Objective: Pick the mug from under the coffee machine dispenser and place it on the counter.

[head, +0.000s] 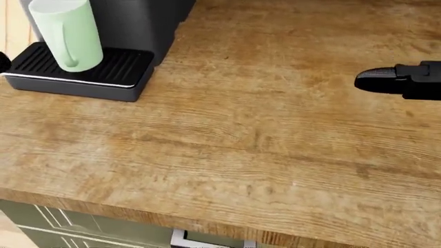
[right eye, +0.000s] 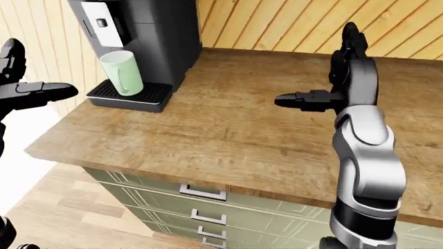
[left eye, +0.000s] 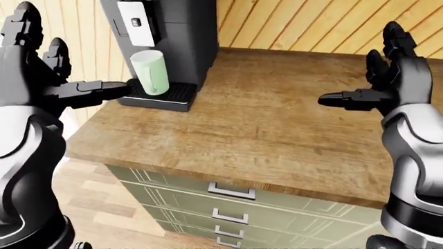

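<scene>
A pale green mug [left eye: 150, 72] stands upright on the black drip tray [head: 117, 70] of a dark coffee machine [left eye: 173, 36], under its dispenser, at the counter's left end. My left hand [left eye: 66, 67] is open with its fingers spread, just left of the mug. Its thumb points at the tray's left edge and does not touch the mug. My right hand [right eye: 322, 72] is open and empty, raised above the right part of the wooden counter [left eye: 263, 129], far from the mug. Its thumb also shows in the head view [head: 386, 80].
The counter's left edge lies just beyond the coffee machine, with wooden floor [left eye: 90, 197] below. Green drawers with metal handles [left eye: 232, 192] sit under the counter's near edge. A wood-plank wall [left eye: 311, 23] runs along the top of the eye views.
</scene>
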